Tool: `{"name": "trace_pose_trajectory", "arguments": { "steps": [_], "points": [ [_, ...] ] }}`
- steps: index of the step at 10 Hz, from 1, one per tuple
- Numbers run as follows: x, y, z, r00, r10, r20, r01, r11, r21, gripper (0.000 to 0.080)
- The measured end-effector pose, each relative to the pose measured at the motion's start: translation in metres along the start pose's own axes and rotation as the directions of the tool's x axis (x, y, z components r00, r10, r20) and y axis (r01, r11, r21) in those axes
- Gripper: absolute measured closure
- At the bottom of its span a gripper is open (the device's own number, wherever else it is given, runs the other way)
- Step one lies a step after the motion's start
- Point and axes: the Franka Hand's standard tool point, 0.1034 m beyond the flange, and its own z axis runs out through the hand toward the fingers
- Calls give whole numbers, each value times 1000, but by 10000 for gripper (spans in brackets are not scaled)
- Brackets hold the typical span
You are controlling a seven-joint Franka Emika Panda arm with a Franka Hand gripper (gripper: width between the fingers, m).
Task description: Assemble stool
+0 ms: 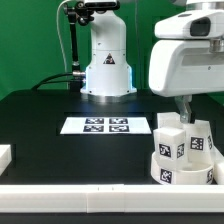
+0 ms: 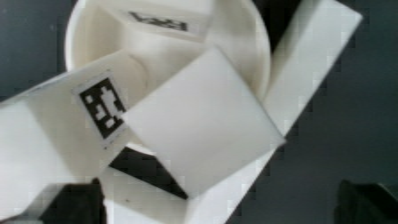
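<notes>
The white round seat disc (image 1: 181, 170) sits on the black table at the exterior view's lower right, with tags on its side. Chunky white legs (image 1: 168, 134) stand in it, one more to the right (image 1: 199, 136). My gripper (image 1: 185, 108) hangs just above these legs, under the big white wrist housing. In the wrist view the seat disc (image 2: 169, 40) shows in the upper middle, partly hidden, with a tagged leg (image 2: 98, 105) and a plain-faced leg (image 2: 205, 115) close below the gripper (image 2: 217, 200). The dark fingertips (image 2: 71, 203) stand wide apart at both sides, gripping nothing.
The marker board (image 1: 107, 125) lies flat in the middle of the table. The robot base (image 1: 107, 65) stands behind it. A plain white block (image 1: 5, 155) sits at the exterior view's left edge. A white rail (image 1: 100, 205) runs along the table's near side.
</notes>
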Motion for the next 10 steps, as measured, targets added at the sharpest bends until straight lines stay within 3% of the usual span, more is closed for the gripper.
{"name": "trace_pose_trajectory", "arguments": {
  "steps": [5, 10],
  "points": [
    [-1, -2, 5, 938, -345, 21, 346, 938, -30, 150],
    [-6, -2, 18, 934, -355, 37, 356, 934, -25, 150]
  ]
}}
